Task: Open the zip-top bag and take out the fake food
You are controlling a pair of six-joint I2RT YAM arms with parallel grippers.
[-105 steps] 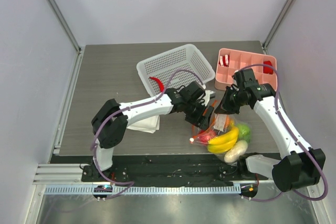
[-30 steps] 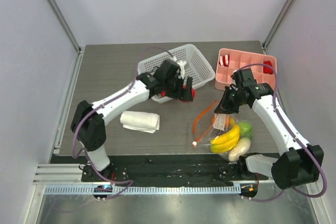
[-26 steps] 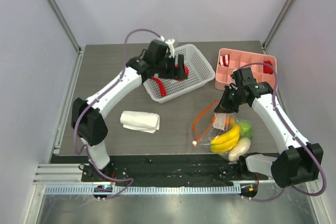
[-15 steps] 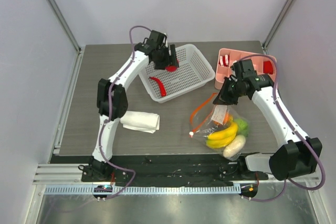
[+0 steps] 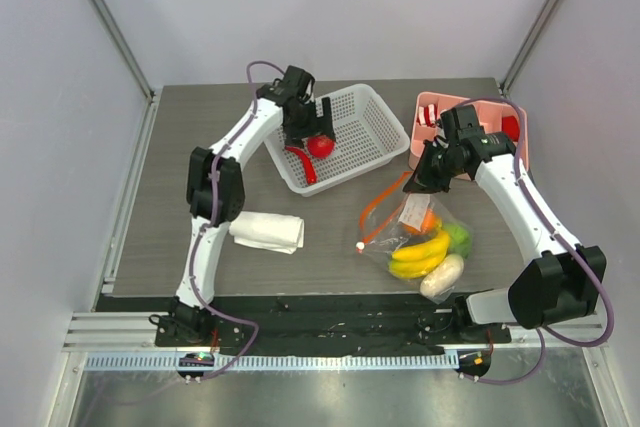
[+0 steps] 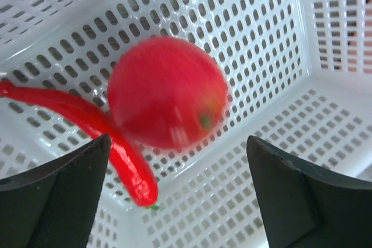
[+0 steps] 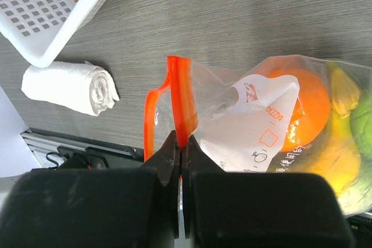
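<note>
The right fingers [image 7: 168,164] are pressed together on the orange-red zip strip of the zip-top bag [image 7: 232,94], which sags lower right of centre in the overhead view, its bottom near the bench's [image 5: 180,167] front edge; a white card [image 7: 256,132] inside carries orange printing too small to read; the fake food [image 5: 420,255] there is bananas, orange, green apple and radish; the left fingers [image 6: 64,184] are spread above a blurred red apple [image 6: 167,92], apart from it, beside a red chili [image 6: 125,161] in the white basket [image 5: 362,112] at upper centre; open bench lies between basket and bag; a rolled cloth [image 5: 268,231] sits lower left.
</note>
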